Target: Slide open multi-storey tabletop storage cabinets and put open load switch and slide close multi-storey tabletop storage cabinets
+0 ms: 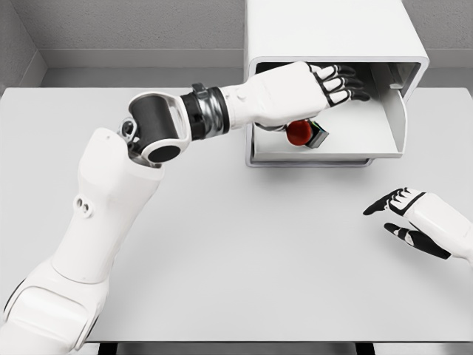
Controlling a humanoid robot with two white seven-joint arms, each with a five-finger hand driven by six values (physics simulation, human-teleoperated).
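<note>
So, cabinet (336, 37) at table's (222, 244) far edge, right of middle, drawer (392, 126) pulled out toward robot. Switch (304, 133) (red knob, dark body) held by left hand over drawer, near its left side. Left hand (325, 83) over drawer, just above switch, fingers spread, switch still against palm, not yet released. Right hand (414, 218) resting near table's right edge, fingers loose, empty, parked out of way. Guess next bit: release switch, pull left arm out, push drawer shut. Watch wrist catching drawer's rim.
</note>
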